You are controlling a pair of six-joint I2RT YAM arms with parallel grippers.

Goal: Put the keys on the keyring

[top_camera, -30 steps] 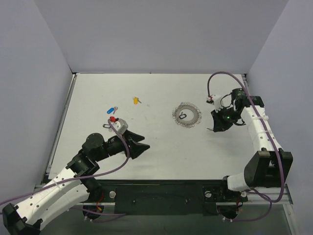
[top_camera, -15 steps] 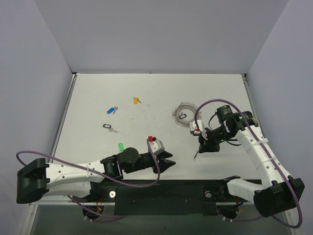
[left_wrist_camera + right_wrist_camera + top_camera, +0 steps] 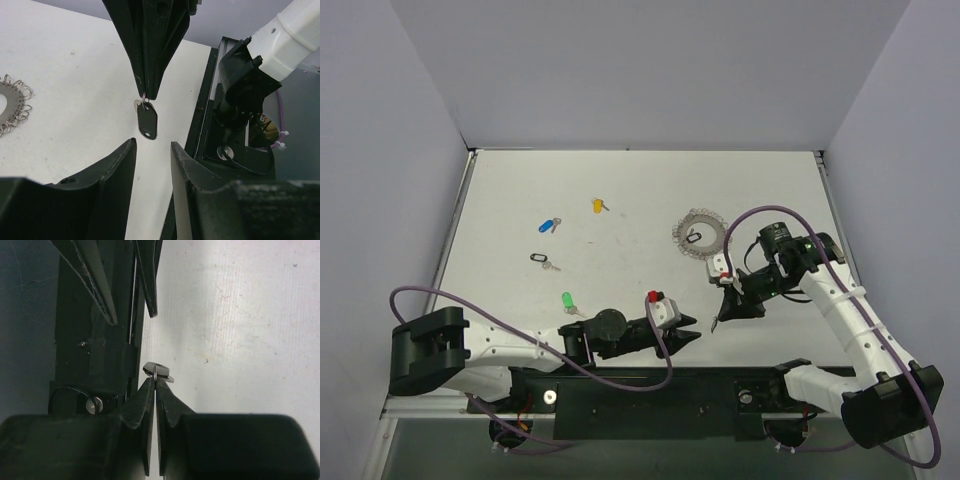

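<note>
Here, black key [image 3: 147, 121] between right fingers [image 3: 141, 407]

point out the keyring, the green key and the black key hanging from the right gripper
keyring [image 3: 701, 215], top view, its upper lacy edge
green key [image 3: 566, 299], top view, its green cap
hanging black key [image 3: 147, 121], left wrist view, middle of its black cap

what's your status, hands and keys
Right hand shut on black key, dangling. Left hand open, facing it. Keyring flat on table, nothing in the way.
</note>
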